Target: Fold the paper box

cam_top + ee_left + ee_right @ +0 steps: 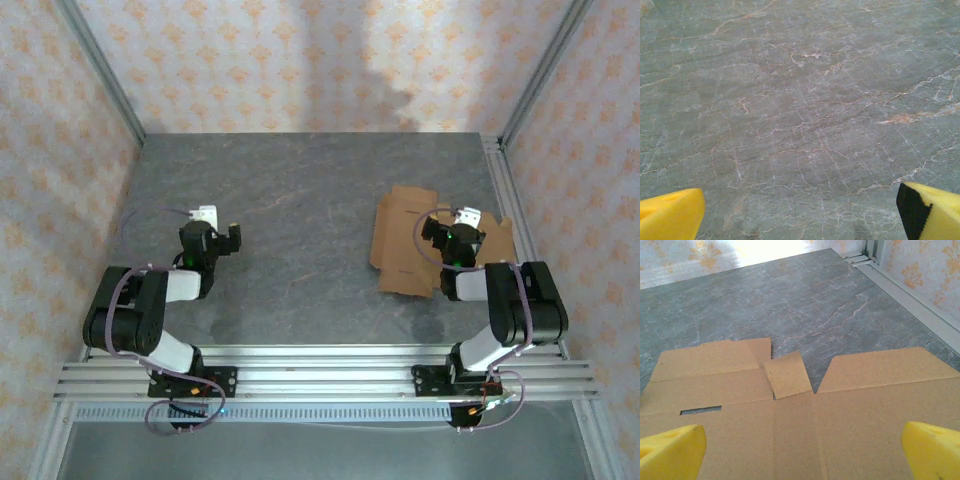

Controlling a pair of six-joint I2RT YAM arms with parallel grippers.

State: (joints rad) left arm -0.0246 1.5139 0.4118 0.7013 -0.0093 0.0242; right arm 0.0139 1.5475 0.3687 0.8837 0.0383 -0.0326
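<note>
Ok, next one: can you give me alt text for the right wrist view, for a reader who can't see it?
A flat, unfolded brown paper box lies on the grey marbled table, its flaps and a small slot spread out ahead of the camera. The right hand hangs open over it, with yellow fingertips at the bottom corners and nothing held.

Veined grey table (300, 200) sitting inside papered walls (250, 60)
The walls — cream with orange motifs — are rising at 9, 12 and 3 o'clock; aluminium posts (100, 70) are slanting up at 10 and 2 o'clock, ribbed metal rails (320, 365) are running along 6 o'clock, and a soft shadow is lying across the back wall beside a brighter patch at 1 o'clock.
</note>
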